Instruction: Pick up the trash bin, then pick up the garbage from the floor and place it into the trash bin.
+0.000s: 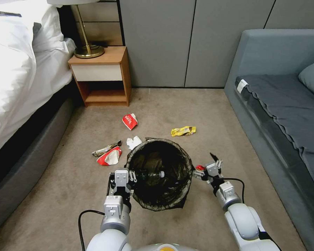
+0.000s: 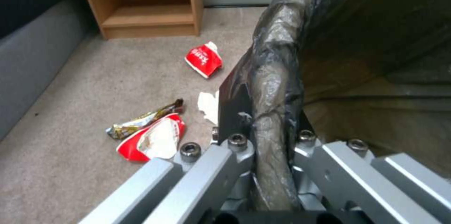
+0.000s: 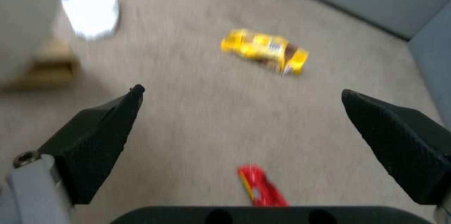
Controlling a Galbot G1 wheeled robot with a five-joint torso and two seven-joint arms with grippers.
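Note:
The trash bin (image 1: 159,173) with its dark liner hangs over the floor (image 1: 185,104) in front of me, and a clear bottle (image 1: 151,174) lies inside it. My left gripper (image 1: 129,176) is shut on the liner-covered rim (image 2: 272,86). My right gripper (image 1: 205,165) stands open just right of the bin, above a small red wrapper (image 3: 260,190). Its fingers (image 3: 101,136) are wide apart with nothing between them. On the carpet lie a yellow wrapper (image 1: 183,131), a white tissue (image 1: 133,142), two red-and-white wrappers (image 1: 129,121) (image 1: 110,157) and a brownish foil wrapper (image 1: 106,149).
A wooden nightstand (image 1: 101,75) with a brass lamp stands at the far left beside the bed (image 1: 17,69). A grey sofa (image 1: 279,104) lines the right side. Grey wall panels (image 1: 185,42) close the back. Open carpet lies between bed and sofa.

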